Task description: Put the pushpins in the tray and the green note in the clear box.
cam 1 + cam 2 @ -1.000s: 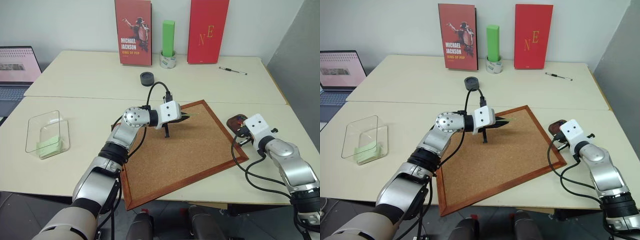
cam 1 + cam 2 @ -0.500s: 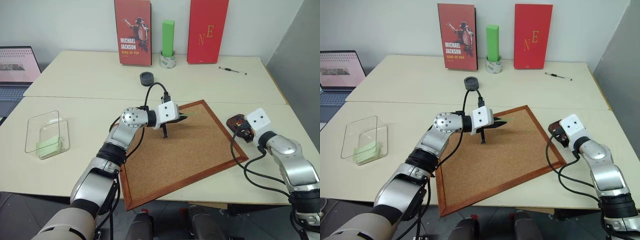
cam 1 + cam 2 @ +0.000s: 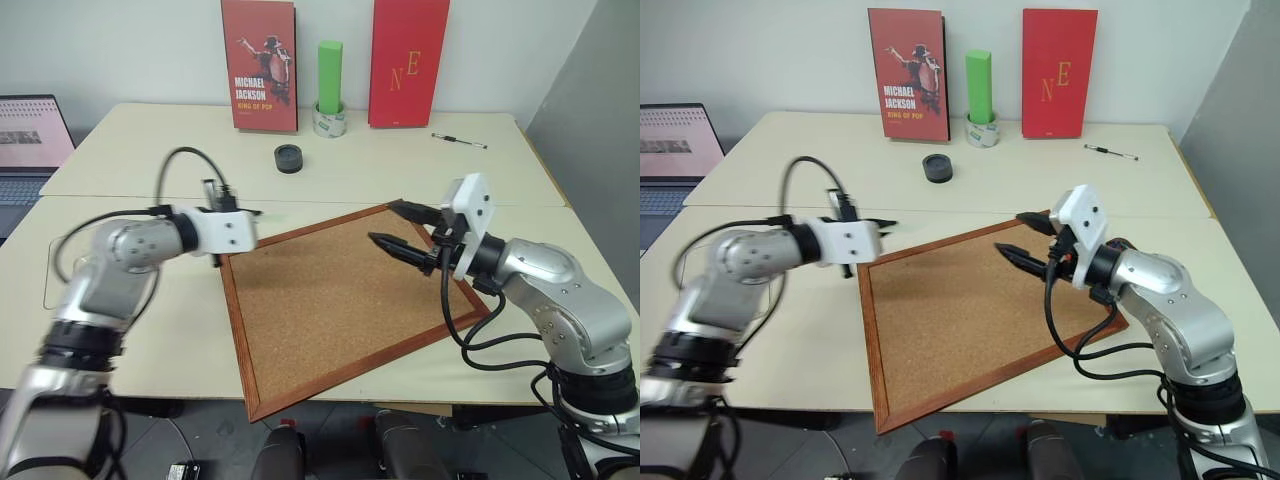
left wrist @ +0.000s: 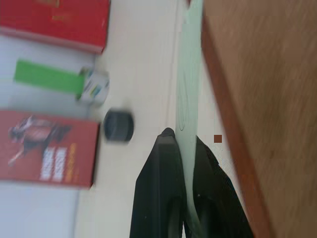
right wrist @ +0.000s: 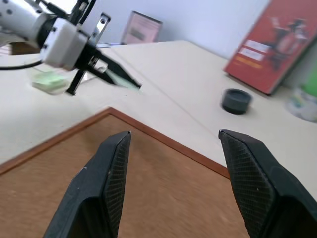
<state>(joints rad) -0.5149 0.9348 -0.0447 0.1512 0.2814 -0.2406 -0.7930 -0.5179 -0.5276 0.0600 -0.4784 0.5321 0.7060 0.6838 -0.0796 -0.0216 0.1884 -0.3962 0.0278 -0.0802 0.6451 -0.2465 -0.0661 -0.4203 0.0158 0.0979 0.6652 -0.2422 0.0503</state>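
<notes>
Green note pinched in the left fingers, off the corkboard and not yet boxed.

The left gripper [image 4: 184,148] is clamped tight on the green note [image 4: 189,84], a thin pale slip that runs out past the fingertips edge-on; beyond its tip are the bench [image 3: 420,160] and the wood frame of the corkboard [image 3: 340,290], just beside the fingers. The right gripper [image 5: 173,144] has its fingers [image 5: 111,163] spread wide with nothing between them, hovering over the board's cork. I judge the note half done: lifted clear, but it must be carried to the clear box, which I cannot make out. The corkboard looks free of pushpins, so they are likely already in the tray, hidden behind the right arm.
</notes>
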